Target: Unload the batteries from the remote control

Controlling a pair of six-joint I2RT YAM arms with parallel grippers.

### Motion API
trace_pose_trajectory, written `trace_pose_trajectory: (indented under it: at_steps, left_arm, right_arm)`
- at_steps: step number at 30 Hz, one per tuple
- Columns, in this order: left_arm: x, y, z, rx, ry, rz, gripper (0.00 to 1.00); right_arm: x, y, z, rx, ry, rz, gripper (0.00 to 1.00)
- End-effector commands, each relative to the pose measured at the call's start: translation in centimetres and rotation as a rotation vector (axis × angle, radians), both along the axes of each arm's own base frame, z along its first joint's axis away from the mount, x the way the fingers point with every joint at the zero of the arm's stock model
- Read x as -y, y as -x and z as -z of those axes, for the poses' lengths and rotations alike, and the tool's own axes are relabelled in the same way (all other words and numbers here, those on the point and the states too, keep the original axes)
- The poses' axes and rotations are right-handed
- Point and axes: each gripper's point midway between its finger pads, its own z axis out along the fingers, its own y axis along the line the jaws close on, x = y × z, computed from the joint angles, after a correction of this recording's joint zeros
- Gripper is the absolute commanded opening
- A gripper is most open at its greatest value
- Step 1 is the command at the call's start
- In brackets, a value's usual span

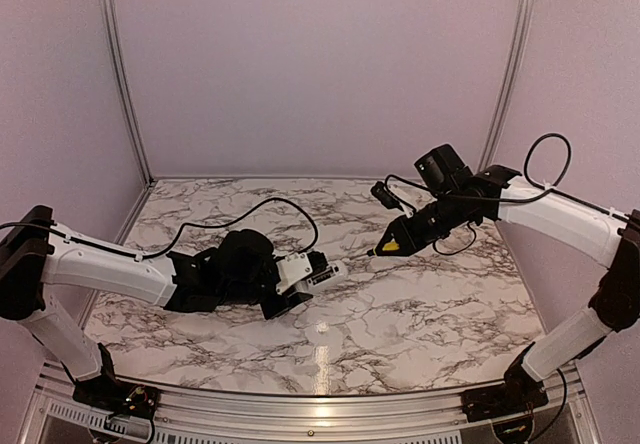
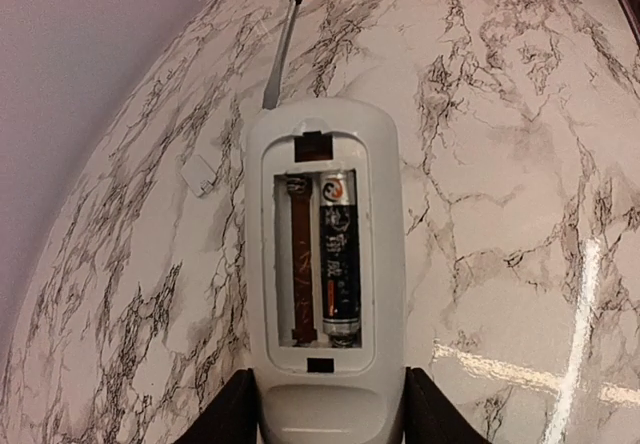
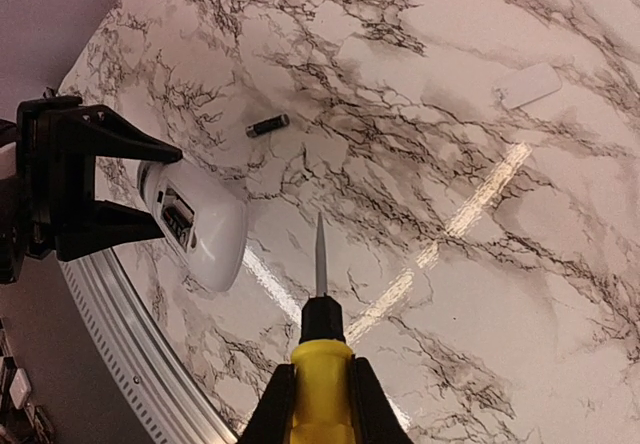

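Note:
My left gripper [image 2: 320,409] is shut on the white remote control [image 2: 322,264], gripping its near end from both sides above the table. The back compartment is open. One dark battery [image 2: 338,259] sits in the right slot; the left slot is bare, showing a brown strip. A second battery [image 3: 267,125] lies loose on the marble. My right gripper [image 3: 320,399] is shut on a yellow-handled screwdriver [image 3: 321,359], its tip pointing toward the remote control [image 3: 197,226] with a gap between them. From above, the screwdriver [image 1: 392,242] hangs just right of the remote control [image 1: 322,272].
A small white cover piece [image 3: 530,86] lies flat on the marble table [image 1: 400,314], also seen left of the remote in the left wrist view [image 2: 198,176]. Black cables [image 1: 250,209] trail across the back. Metal rail [image 1: 300,404] lines the near edge.

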Motion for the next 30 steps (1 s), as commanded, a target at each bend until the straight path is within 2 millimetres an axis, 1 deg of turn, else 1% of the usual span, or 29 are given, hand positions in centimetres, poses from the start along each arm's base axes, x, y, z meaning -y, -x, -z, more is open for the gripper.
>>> trace_pose_trajectory:
  at_steps: [1,4,6,10,16,21,25,28,30]
  left_arm:
    - [0.6,2.2,-0.3,0.010,-0.015,0.174,0.00]
    - [0.3,2.5,0.1,0.025,-0.040,0.201,0.00]
    - [0.3,2.6,0.0,0.045,-0.044,0.216,0.00]
    - [0.3,2.4,0.5,0.067,-0.079,0.230,0.00]
    - [0.7,2.2,1.0,0.085,-0.126,0.259,0.00]
    - [0.8,0.9,0.9,0.130,-0.179,0.234,0.00]
    - [0.8,0.2,0.8,0.163,-0.218,0.226,0.00]
    - [0.9,0.1,0.5,0.175,-0.225,0.235,0.00]
    - [1.0,0.1,0.3,0.183,-0.228,0.238,0.00]
  right_arm:
    - [0.0,-0.3,-2.5,0.078,-0.015,-0.007,0.00]
    - [0.1,0.0,-2.8,0.079,-0.017,-0.015,0.00]
    - [0.2,0.3,-3.0,0.074,-0.017,-0.023,0.00]
    - [0.1,1.1,-3.4,0.066,-0.026,-0.056,0.00]
    - [-1.3,3.2,-4.6,0.041,-0.084,-0.145,0.00]
    - [-2.5,4.9,-5.1,0.015,-0.119,-0.210,0.00]
    - [-3.2,5.7,-5.3,0.017,-0.138,-0.264,0.00]
    - [-3.5,5.9,-5.4,0.013,-0.150,-0.290,0.00]
    - [-3.6,6.0,-5.2,0.005,-0.147,-0.304,0.00]
